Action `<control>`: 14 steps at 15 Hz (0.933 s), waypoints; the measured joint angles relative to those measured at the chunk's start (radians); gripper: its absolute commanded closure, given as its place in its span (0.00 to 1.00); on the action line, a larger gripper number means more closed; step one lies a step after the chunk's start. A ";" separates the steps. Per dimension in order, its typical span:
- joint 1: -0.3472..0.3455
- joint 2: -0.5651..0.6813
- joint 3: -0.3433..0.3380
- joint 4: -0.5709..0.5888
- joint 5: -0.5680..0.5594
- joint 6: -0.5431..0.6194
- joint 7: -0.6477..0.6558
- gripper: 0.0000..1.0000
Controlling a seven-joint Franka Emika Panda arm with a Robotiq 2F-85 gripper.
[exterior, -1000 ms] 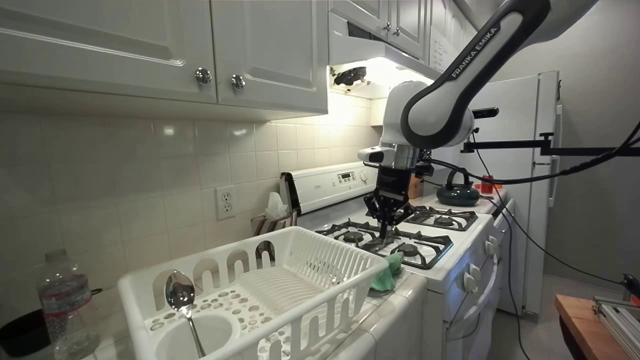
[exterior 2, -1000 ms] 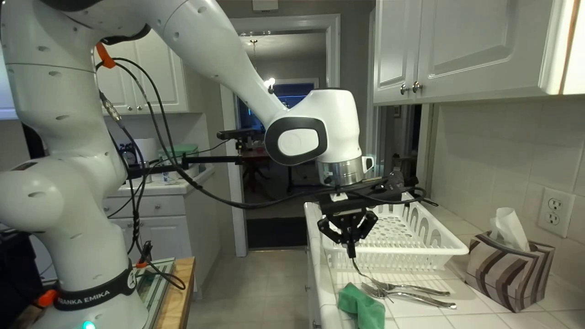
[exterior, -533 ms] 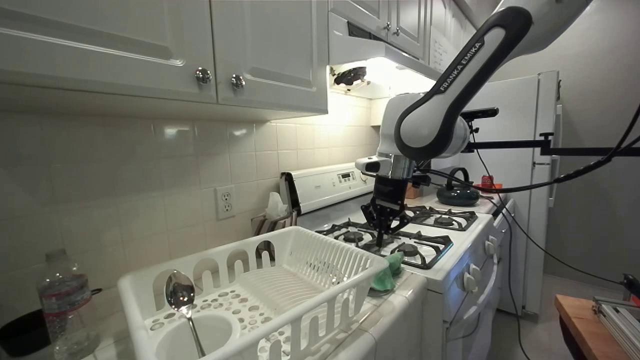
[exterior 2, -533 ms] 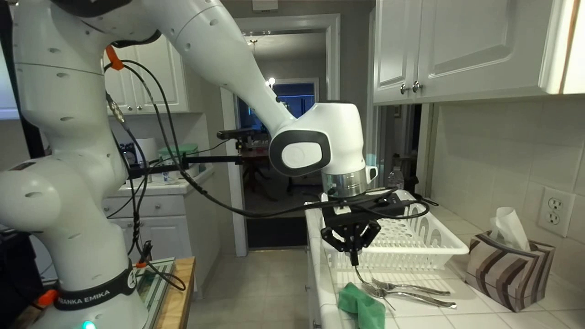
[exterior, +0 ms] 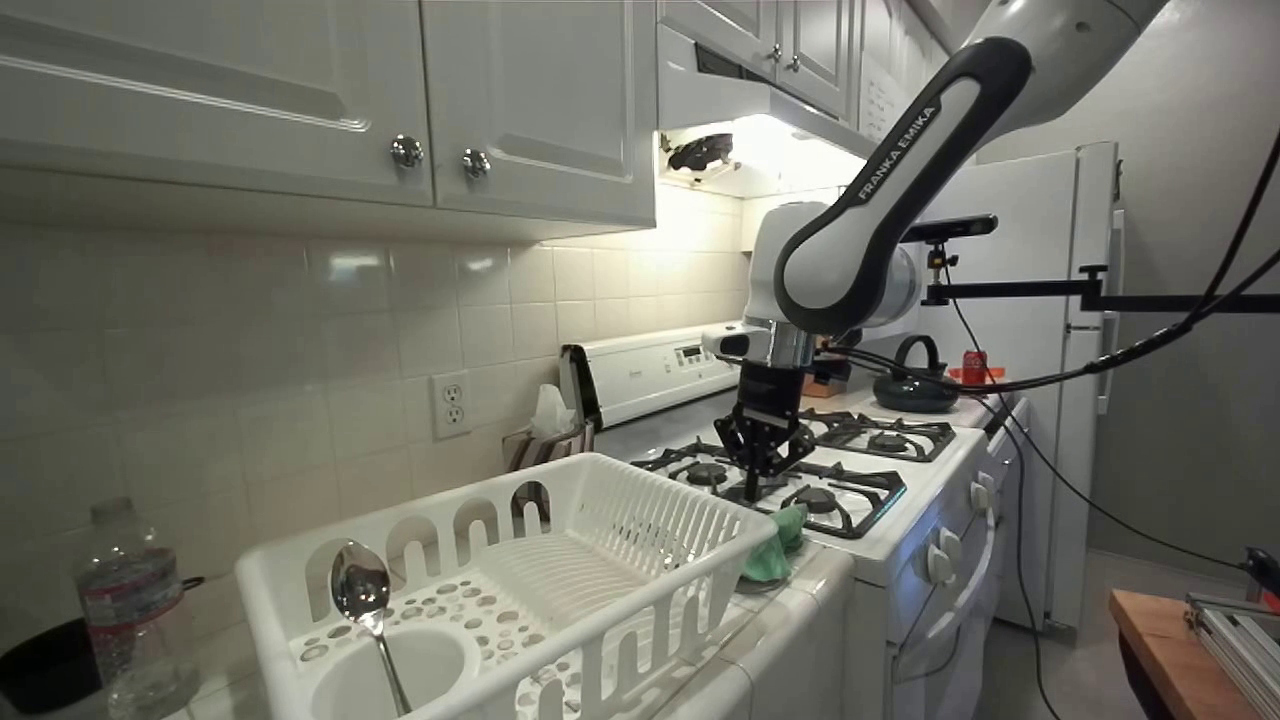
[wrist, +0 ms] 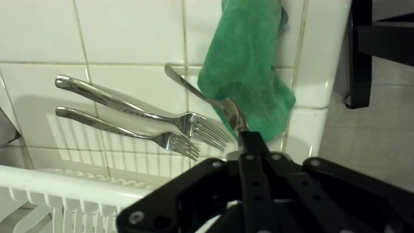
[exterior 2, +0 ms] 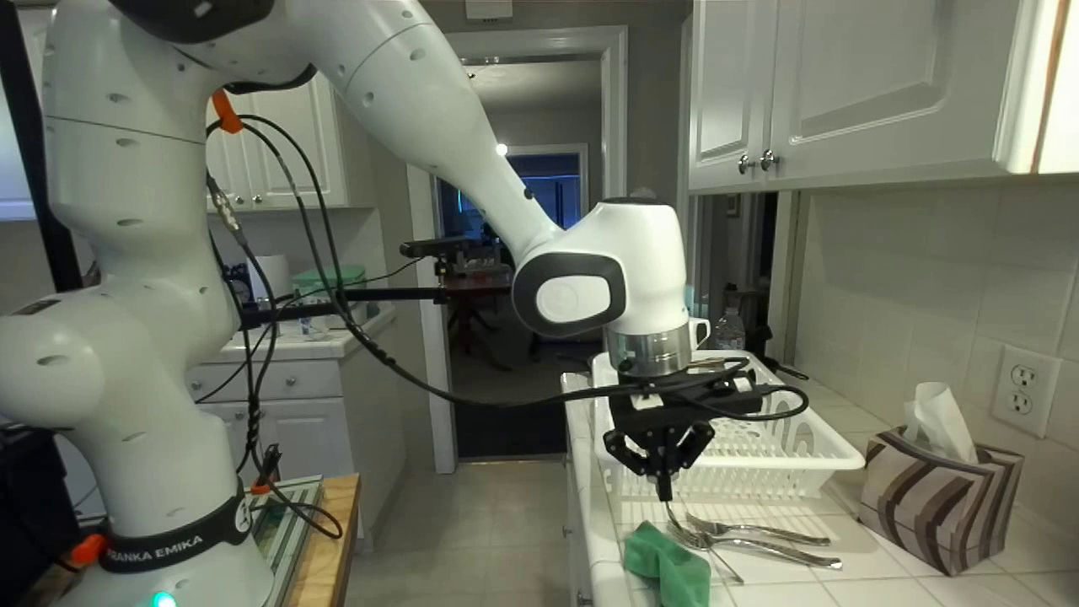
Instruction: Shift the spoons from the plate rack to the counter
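Plainly, "FRANKA EMIKA" marks the arm [exterior: 865, 230]; its claw [exterior 2: 664, 493] clamps a shiny, thin-handled spoon [wrist: 231, 113] beside the plate rack [exterior 2: 775, 463].

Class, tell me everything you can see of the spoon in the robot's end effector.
The spoon is silver and shiny, apparently metal, with a slim handle that broadens towards its rounded tip. The end effector is shut on its bowl, partly hiding it. It hangs tilted, bowl uppermost and handle slanting down, over the tiled counter by the green cloth. Whether it touches either cannot be told.
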 measured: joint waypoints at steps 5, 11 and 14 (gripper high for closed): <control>-0.009 0.005 0.008 0.007 0.000 0.000 0.000 0.50; -0.020 0.000 0.023 0.013 0.006 -0.002 0.000 0.08; -0.014 -0.039 0.040 0.015 0.018 -0.049 0.038 0.00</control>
